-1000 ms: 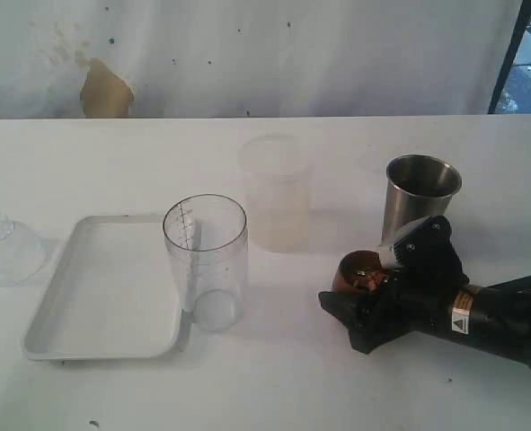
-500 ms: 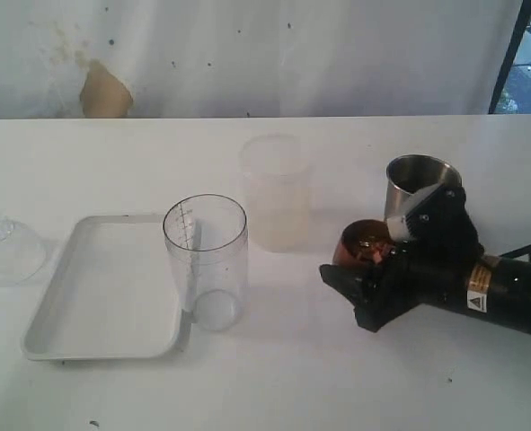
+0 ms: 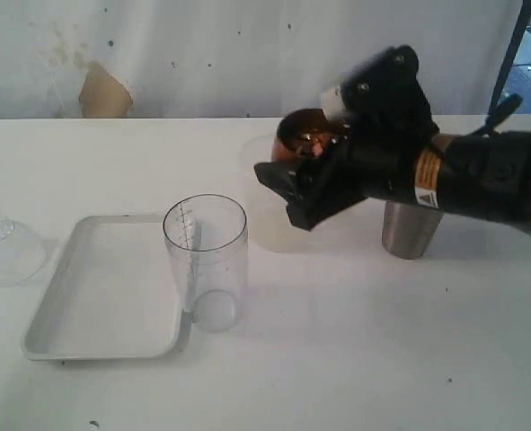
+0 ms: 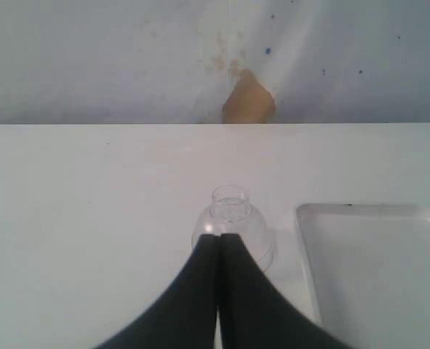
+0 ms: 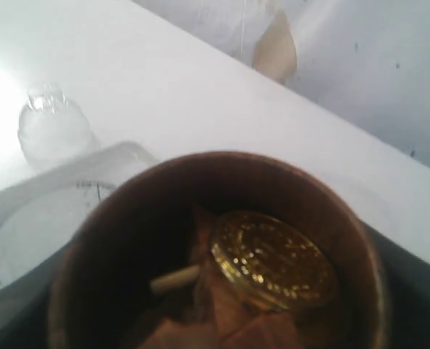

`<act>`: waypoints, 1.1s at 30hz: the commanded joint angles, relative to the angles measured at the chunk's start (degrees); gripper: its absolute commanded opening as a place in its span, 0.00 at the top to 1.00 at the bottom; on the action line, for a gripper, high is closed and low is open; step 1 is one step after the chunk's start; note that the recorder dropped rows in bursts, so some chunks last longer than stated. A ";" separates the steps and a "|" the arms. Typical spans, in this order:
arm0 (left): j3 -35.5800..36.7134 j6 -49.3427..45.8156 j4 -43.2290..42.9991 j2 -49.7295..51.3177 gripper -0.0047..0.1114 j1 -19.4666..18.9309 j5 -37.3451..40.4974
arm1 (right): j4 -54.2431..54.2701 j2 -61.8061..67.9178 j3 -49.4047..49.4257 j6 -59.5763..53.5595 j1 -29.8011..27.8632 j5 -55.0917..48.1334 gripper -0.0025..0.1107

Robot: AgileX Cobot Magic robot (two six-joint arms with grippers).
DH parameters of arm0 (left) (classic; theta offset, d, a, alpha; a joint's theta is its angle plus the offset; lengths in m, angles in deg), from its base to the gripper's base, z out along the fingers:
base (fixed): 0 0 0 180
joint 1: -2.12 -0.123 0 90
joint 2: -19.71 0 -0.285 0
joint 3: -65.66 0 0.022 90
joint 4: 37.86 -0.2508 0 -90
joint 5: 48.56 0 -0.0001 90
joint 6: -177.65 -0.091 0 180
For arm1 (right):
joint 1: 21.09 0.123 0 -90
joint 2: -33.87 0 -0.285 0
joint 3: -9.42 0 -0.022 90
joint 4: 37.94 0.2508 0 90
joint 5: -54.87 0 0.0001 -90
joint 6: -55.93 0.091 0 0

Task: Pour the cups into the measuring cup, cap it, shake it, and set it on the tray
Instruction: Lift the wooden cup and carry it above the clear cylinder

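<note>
The right tool [image 3: 294,184] pinches the small brown cup [image 3: 301,135], holding it clear of the worktop [image 3: 355,359]. The measuring cup [image 3: 205,256] stands upright, mouth up, below and left of this tool, against the tray [image 3: 94,287] rim. The left tool [image 4: 218,291], fingers pressed together, sits by the clear domed lid [image 4: 231,222], so the right arm is judged nearer.

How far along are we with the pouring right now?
Done: the right pincer grips the brown cup clear of the table, contents inside. In hand: getting it over the measuring cup, which looks empty. Left: both pours, including the steel tumbler, capping with the clear lid near the shut left pincer, shaking, and placing on the tray.
</note>
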 commanded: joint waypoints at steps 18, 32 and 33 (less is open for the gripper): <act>0.28 0.15 0.36 -0.23 0.96 0.21 -0.22 | -4.95 19.62 -26.96 2.53 2.58 -2.17 0.98; 0.28 0.15 0.36 -0.23 0.96 0.21 -0.22 | -30.03 17.48 -28.52 14.92 3.49 -6.34 0.98; 0.28 0.15 0.36 -0.23 0.96 0.21 -0.22 | -31.58 16.89 -28.52 16.28 3.49 -6.46 0.98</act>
